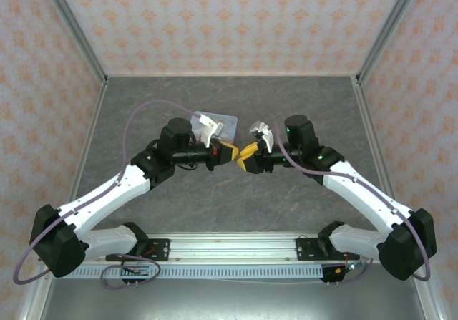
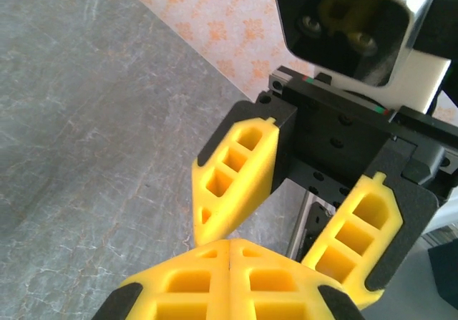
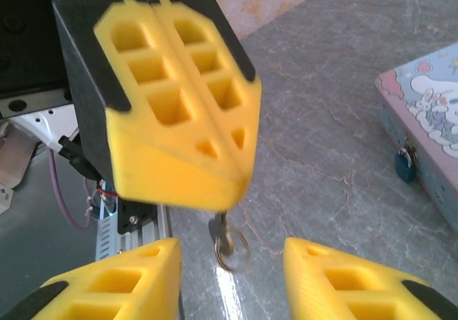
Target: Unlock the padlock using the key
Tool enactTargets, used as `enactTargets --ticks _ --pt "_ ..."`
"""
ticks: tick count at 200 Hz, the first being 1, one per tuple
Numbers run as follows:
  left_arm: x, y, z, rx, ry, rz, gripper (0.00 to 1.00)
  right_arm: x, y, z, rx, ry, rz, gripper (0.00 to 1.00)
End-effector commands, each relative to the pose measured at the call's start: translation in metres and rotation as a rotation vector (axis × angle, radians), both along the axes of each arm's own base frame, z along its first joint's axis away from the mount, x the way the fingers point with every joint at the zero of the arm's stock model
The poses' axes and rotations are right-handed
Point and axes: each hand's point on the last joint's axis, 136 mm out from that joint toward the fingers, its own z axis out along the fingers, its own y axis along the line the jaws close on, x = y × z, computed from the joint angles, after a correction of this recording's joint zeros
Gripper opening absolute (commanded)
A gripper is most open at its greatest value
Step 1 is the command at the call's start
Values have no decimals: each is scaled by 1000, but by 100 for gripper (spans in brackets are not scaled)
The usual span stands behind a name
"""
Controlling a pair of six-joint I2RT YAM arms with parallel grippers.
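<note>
Mid-air key handover, I judge: left end effector [image 3: 227, 177] clamped on the key [image 3: 217, 228], right end effector [image 3: 229, 270] parted around it; padlock [image 3: 405, 164] hangs on the tin [image 3: 436, 98], well apart, so next the key must reach its keyhole, aligned.

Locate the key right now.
In the right wrist view, the key hangs from the tips of the shut left gripper, just ahead of the open right gripper, left of the padlock.
</note>
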Motion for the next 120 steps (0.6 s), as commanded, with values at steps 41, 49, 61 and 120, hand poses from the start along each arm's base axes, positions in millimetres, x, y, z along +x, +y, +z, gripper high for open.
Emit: enactTargets --ticks 41,49,61,120 --pt "10 10 18 -29 -49 108 0 -2 -13 20 67 -72 -57 50" --pt "15 12 20 -34 -44 142 0 3 -15 19 63 -83 -92 51" --pt "21 16 20 -39 -29 192 0 14 -20 15 37 -105 -159 52" --pt "51 41 15 -89 134 483 0 47 -36 -10 -129 -328 -394 51"
